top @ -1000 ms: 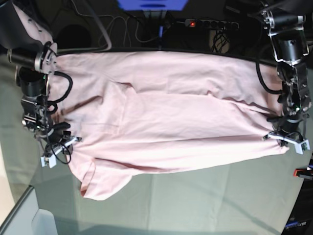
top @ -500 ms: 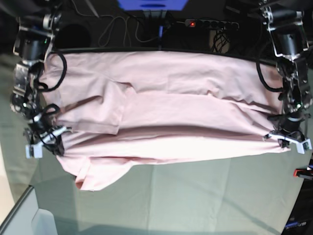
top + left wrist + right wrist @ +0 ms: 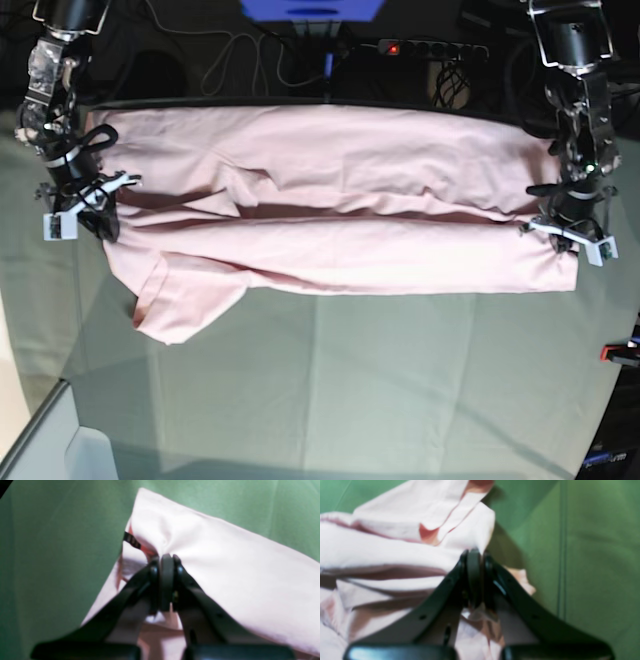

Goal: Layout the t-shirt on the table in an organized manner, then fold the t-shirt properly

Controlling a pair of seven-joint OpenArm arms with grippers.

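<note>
The pale pink t-shirt [image 3: 330,165] lies stretched sideways across the table [image 3: 400,400], plain side up, with a long fold running along its middle. One sleeve [image 3: 180,300] hangs toward the near left. My right gripper [image 3: 98,212] is at the shirt's left end, shut on a bunched fold of pink cloth [image 3: 460,542]; its tips show in the right wrist view [image 3: 475,555]. At the shirt's right end my left gripper [image 3: 563,243] is shut on the corner of the t-shirt [image 3: 200,555], its tips [image 3: 166,560] pinching the cloth. The lettering is hidden.
A power strip [image 3: 430,47] and loose cables lie beyond the far edge. A red clamp [image 3: 620,352] sits at the right edge. A pale bin corner [image 3: 90,450] shows at the near left.
Both grippers have moved toward the far side with the shirt's ends in them, the right one farther. The shirt's near edge has drawn back and the cloth now looks narrower and tauter.
</note>
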